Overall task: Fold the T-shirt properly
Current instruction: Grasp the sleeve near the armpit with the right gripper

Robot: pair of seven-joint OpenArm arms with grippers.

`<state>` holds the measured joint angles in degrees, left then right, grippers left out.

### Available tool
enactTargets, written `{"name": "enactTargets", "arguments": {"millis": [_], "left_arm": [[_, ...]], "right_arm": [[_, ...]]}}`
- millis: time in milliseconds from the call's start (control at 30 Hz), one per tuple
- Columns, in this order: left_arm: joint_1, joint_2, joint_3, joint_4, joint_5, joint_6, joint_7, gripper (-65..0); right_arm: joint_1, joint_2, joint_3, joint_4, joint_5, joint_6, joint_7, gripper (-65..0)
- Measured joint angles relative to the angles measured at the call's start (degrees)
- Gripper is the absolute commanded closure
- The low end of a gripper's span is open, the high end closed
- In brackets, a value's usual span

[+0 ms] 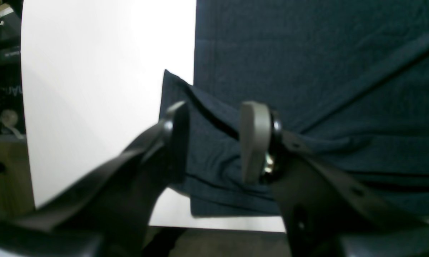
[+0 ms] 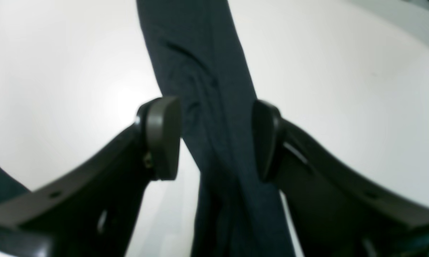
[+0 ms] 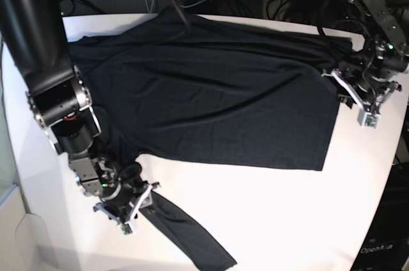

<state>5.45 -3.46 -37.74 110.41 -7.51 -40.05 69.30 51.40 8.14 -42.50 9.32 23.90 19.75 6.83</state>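
White straight-edged table (image 3: 268,220) carries the T-shirt (image 3: 217,85), spread flat, long axis left-right; one sleeve trails to lower centre. Right gripper (image 2: 216,137), lower left, straddles that sleeve, jaws apart. Left gripper (image 1: 214,142), right edge, parted over the hem

Desk (image 3: 268,213): white, straight-edged top. Lying on it: one black T-shirt (image 3: 211,85), spread flat, body between the two pincers; one sleeve trails past the right pincer (image 3: 135,202), hem corner bunched at the left pincer (image 3: 348,89).

bright overhead glare on white table (image 3: 268,213); wrist views blurred, edges warped.
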Motion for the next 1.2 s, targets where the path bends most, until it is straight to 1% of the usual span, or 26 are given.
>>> {"name": "enactTargets", "arguments": {"millis": [100,267,300,333,367,433,500,567,733,833,933,1200], "left_arm": [[0.0,0.0,0.0,0.0,0.0,0.0,0.0,-22.9],[0.1,1.4,0.1,0.0,0.0,0.2,0.0,-22.9],[0.1,1.3,0.1,0.0,0.0,0.2,0.0,-22.9],[0.0,1.3,0.1,0.0,0.0,0.2,0.0,-22.9],[0.0,1.2,0.1,0.0,0.0,0.2,0.1,-22.9],[-0.1,1.2,0.1,0.0,0.0,0.2,0.2,-22.9],[-0.1,1.2,0.1,0.0,0.0,0.2,0.2,-22.9],[-0.2,1.2,0.1,0.0,0.0,0.2,0.2,-22.9],[-0.2,1.2,0.1,0.0,0.0,0.2,0.2,-22.9],[-0.2,1.2,0.1,0.0,0.0,0.2,0.2,-22.9],[-0.2,1.2,0.1,0.0,0.0,0.2,0.2,-22.9],[-0.4,1.2,0.2,-0.1,0.0,0.2,0.0,-22.9]], "right_arm": [[-0.4,0.6,0.0,-0.7,0.0,0.0,0.7,-31.5],[-4.9,0.3,0.2,-0.2,0.2,0.0,1.8,-31.2],[-5.8,0.3,0.2,-0.2,0.0,0.0,1.7,-30.0],[-6.5,0.4,0.2,-0.1,0.0,0.0,1.6,-27.6],[-7.0,0.5,0.2,0.4,0.3,0.0,2.3,-24.1],[-7.5,0.5,0.2,1.4,0.2,0.0,1.8,-17.6],[-7.6,0.3,0.2,1.9,0.2,0.0,1.9,-12.8],[-7.7,0.3,0.2,1.9,0.2,0.0,1.8,-10.0],[-8.0,0.3,0.1,1.9,0.2,0.0,1.5,-5.9],[-9.0,0.4,0.1,2.0,0.7,0.0,3.2,-2.8],[-9.4,0.4,0.1,2.1,0.7,0.0,3.6,-0.3],[-10.7,0.6,0.1,2.6,1.1,0.0,5.6,-0.3]]}}
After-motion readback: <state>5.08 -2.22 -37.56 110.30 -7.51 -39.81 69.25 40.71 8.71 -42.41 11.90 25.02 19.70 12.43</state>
